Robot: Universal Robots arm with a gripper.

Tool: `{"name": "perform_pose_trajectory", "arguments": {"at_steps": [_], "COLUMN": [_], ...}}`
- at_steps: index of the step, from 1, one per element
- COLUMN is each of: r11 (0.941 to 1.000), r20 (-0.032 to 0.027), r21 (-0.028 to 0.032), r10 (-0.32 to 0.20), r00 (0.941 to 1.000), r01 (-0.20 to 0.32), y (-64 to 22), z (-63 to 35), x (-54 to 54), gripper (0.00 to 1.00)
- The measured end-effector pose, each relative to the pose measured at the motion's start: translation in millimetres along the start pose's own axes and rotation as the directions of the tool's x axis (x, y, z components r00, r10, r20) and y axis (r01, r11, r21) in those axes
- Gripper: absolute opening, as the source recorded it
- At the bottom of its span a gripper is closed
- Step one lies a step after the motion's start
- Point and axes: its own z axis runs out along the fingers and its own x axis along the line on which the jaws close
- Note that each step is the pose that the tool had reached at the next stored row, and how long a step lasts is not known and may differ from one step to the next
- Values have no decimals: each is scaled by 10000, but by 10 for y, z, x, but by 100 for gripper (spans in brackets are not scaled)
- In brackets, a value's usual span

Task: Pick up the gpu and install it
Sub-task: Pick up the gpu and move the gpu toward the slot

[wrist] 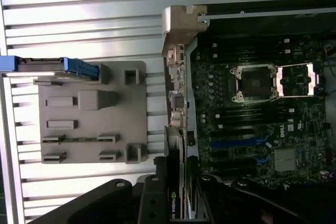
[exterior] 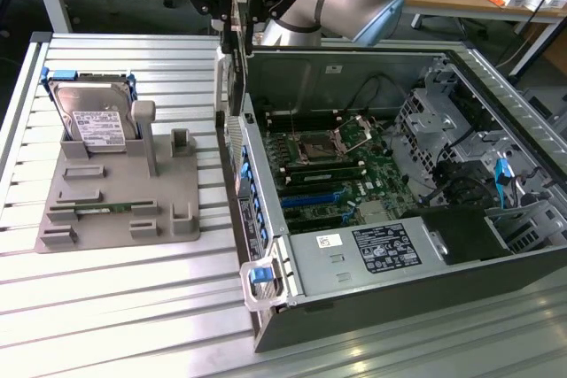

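I held the gpu (exterior: pixel 232 86) pinched between the gripper's (exterior: pixel 236 17) fingers, card on edge, at the open computer case's (exterior: pixel 372 303) rear wall, motherboard (exterior: pixel 337 165) alongside

We look down at an angle across the bench (exterior: pixel 106 307) from high beside the case (exterior: pixel 399 303), well back. Our wrist camera looks past the tool (wrist: pixel 181 203) straight down over the case wall. Both share the motherboard (exterior: pixel 328 157) (wrist: pixel 252 119) and fixture (exterior: pixel 115 210) (wrist: pixel 94 129).
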Motion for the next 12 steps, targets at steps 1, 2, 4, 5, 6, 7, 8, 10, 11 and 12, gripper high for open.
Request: {"name": "perform_pose_trajectory", "arguments": {"at_steps": [1, 2, 4, 5, 6, 7, 8, 10, 11, 12], "r11": [10000, 10000, 10000, 10000, 10000, 10000, 10000, 10000, 10000, 10000], "r20": [0, 0, 0, 1, 0, 0, 1, 0, 0, 0], "r21": [0, 0, 0, 0, 0, 0, 0, 0, 0, 0], "r10": [0, 0, 0, -1, -1, 0, 0, 0, 0, 0], "r00": [10000, 10000, 10000, 10000, 10000, 10000, 10000, 10000, 10000, 10000], "r01": [0, 0, 0, 1, 1, 0, 0, 0, 0, 0], "y": [2, 3, 5, 6, 8, 10, 11, 14, 15, 16], "z": [1, 1, 2, 2, 3, 4, 4, 5, 6, 6], "x": [-25, -42, -63, -80, -110, -132, -143, -183, -199, -215], "gripper": [26, 26, 26, 26, 26, 26, 26, 26, 26, 26]}}
